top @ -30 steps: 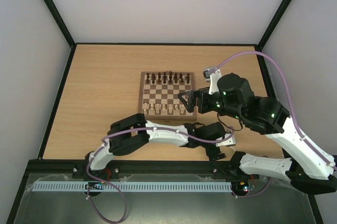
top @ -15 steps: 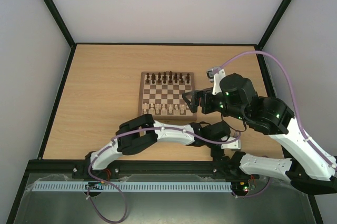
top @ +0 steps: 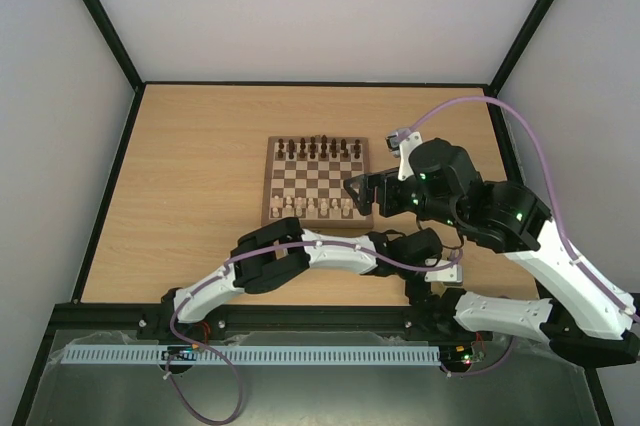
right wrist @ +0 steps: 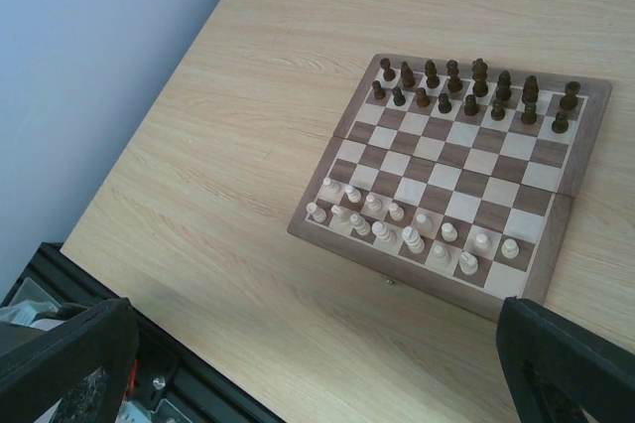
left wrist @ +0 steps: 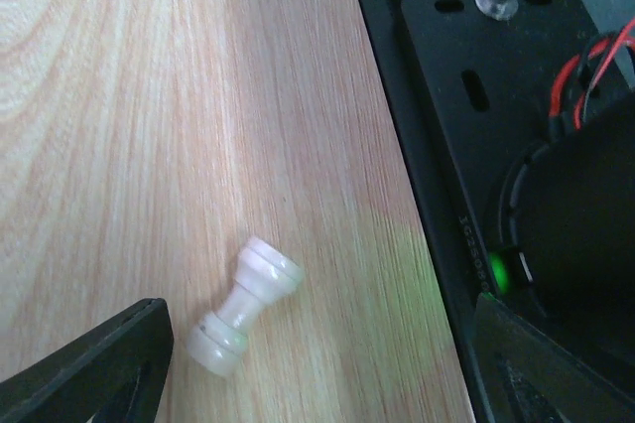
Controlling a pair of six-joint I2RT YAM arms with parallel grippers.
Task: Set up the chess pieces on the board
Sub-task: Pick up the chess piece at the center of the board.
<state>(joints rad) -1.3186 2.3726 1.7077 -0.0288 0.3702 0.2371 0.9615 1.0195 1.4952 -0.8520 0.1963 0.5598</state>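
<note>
Lettering [left wrist: 469,236] on rail [left wrist: 437,115] near toppled piece [left wrist: 243,306] is illegible.

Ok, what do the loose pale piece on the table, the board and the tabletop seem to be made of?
Loose piece: smooth cream-white with a soft sheen; plastic or lacquered pale wood, can't tell which. Board: looks like wood, with a brown border, two-tone squares and a satin finish. Tabletop: pale wood grain, evenly flat; probably laminate or veneer.

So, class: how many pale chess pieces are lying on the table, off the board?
1: a pale piece on its side on the table, beside the black base rail, under the open left gripper. Others may hide beneath the arms.
</note>
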